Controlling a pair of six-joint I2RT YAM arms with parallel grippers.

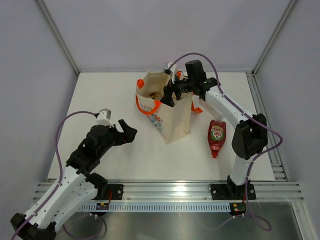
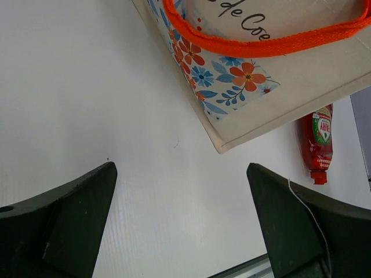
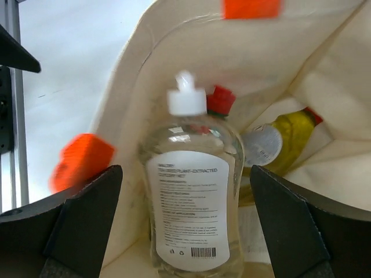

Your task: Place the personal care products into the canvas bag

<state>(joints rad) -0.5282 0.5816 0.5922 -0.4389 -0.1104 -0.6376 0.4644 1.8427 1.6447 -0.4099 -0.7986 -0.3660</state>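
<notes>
The canvas bag (image 1: 176, 119) stands open at the table's middle back; its floral side shows in the left wrist view (image 2: 232, 87). My right gripper (image 1: 169, 97) hangs over the bag's mouth, open. In the right wrist view the clear-beige bottle (image 3: 194, 202) stands inside the bag between my spread fingers (image 3: 185, 174), with a gap on each side. A yellow bottle (image 3: 287, 136) and a red cap (image 3: 220, 99) of another bottle lie behind it. The red bottle (image 1: 217, 136) lies on the table right of the bag, and also shows in the left wrist view (image 2: 317, 142). My left gripper (image 1: 127, 131) is open and empty, left of the bag.
The bag's orange handles (image 1: 147, 109) hang over its left side and rim (image 3: 81, 161). Aluminium rails (image 1: 165, 192) run along the table's near edge and right side. White walls enclose the back and sides.
</notes>
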